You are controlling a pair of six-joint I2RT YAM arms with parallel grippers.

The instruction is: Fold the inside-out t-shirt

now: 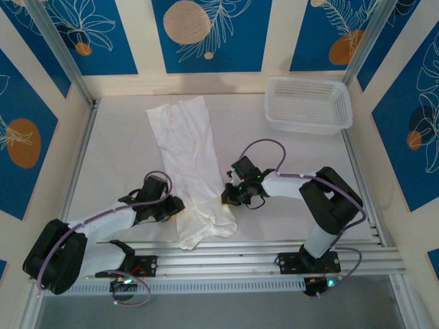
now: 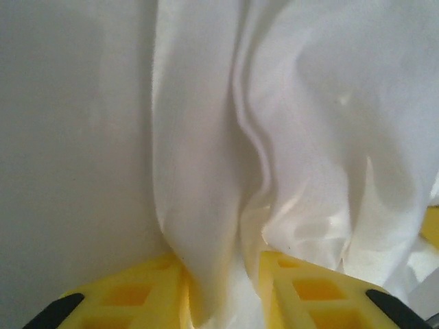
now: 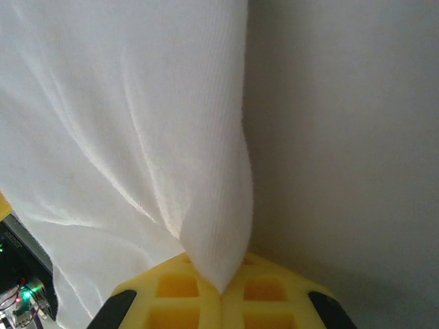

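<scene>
T-shirt (image 1: 188,164) already a long strip; left end effector (image 2: 233,274) is open around one near edge and right end effector (image 3: 221,281) pinches the other; crosswise folds likely remain.

- Bench (image 1: 116,151), left side: bare from the far wall down to the left arm; free passage there.
- t-shirt (image 1: 188,164) lies as a long strip from far centre to the near edge, splitting the bench into two lanes.
- Right lane: crossed by the right arm between strip and side rail. The far right corner is taken by the mesh basket (image 1: 309,103).
- left gripper (image 1: 177,205) is open and right gripper (image 1: 226,197) pinches, at opposite edges of the strip's near part; cloth spans the gap between them.
- Near edge: aluminium rails (image 1: 260,250) and both arm bases occupy it; right arm's elbow stands over the near right.
</scene>
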